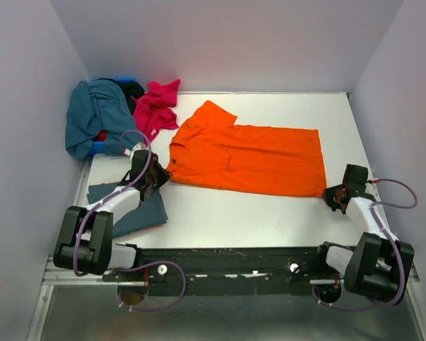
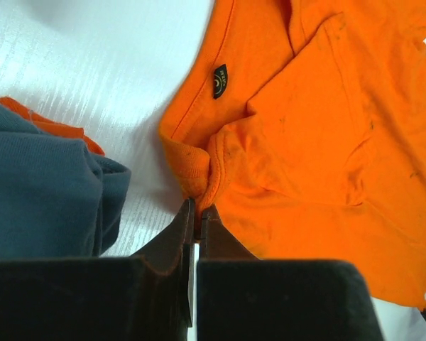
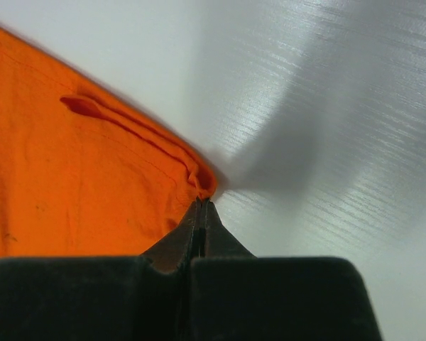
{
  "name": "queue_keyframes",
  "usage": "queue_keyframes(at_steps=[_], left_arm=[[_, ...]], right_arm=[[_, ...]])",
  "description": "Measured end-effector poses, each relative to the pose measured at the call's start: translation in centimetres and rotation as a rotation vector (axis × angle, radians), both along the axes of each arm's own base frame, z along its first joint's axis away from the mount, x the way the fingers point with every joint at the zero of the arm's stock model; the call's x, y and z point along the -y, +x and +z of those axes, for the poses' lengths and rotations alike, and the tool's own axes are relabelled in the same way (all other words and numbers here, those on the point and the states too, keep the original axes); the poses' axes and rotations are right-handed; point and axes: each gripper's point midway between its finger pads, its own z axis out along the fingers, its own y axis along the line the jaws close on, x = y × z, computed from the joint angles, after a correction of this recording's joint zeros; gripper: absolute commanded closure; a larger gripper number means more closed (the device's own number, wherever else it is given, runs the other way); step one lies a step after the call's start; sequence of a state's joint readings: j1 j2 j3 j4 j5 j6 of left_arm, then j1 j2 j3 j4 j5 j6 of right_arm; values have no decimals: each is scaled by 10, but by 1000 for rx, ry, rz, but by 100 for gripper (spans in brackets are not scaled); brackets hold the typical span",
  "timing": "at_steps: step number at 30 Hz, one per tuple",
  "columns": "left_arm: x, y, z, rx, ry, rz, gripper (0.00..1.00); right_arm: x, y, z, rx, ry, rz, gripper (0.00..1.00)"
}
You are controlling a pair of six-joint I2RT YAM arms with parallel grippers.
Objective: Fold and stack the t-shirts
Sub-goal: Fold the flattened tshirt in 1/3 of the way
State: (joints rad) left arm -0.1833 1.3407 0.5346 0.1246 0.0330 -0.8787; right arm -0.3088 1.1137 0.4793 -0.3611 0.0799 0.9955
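Jaws on orange t-shirt (image 2: 326, 142); label (image 2: 219, 80) in left-wrist and top views

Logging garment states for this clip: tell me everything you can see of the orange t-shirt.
The orange t-shirt is soft, plain bright cloth, lying flat and creased on the white table, collar end left, hem right, one sleeve poking toward the far side. A small black label shows inside the neck. The left hand pinches its near collar-end corner; the right hand pinches its near hem corner.

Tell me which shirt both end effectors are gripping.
The orange shirt, spread flat: the left end effector pinches its collar end, the right end effector its hem corner. The blue-grey shirt, teal shirt and pink shirt lie ungripped.
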Motion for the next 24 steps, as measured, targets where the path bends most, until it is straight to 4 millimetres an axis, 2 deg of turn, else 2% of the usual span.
queue_keyframes(at_steps=[7,13,14,15,16,17,18,19,21,24], left_arm=[[-6,-7,21,35,17,14,100],[-13,-22,37,45,43,18,100],[-13,-24,39,46,44,18,96],[-14,-26,40,47,46,16,83],[-14,-28,41,47,48,14,68],[-15,-30,41,48,51,12,47],[-15,-32,41,49,55,9,35],[-16,-34,41,48,58,10,26],[-19,-39,42,51,75,7,20],[-23,-42,49,70,92,16,19]], right_arm=[[2,-5,10,15,-31,2,99],[6,-17,22,22,-71,-11,97],[5,-20,22,19,-73,-11,88],[5,-22,23,17,-73,-11,72],[4,-24,24,13,-71,-16,54],[4,-27,24,10,-69,-24,43],[4,-30,25,6,-71,-30,39],[5,-32,26,4,-78,-30,38],[6,-34,30,13,-94,-23,37],[8,-29,45,64,-134,8,38]])
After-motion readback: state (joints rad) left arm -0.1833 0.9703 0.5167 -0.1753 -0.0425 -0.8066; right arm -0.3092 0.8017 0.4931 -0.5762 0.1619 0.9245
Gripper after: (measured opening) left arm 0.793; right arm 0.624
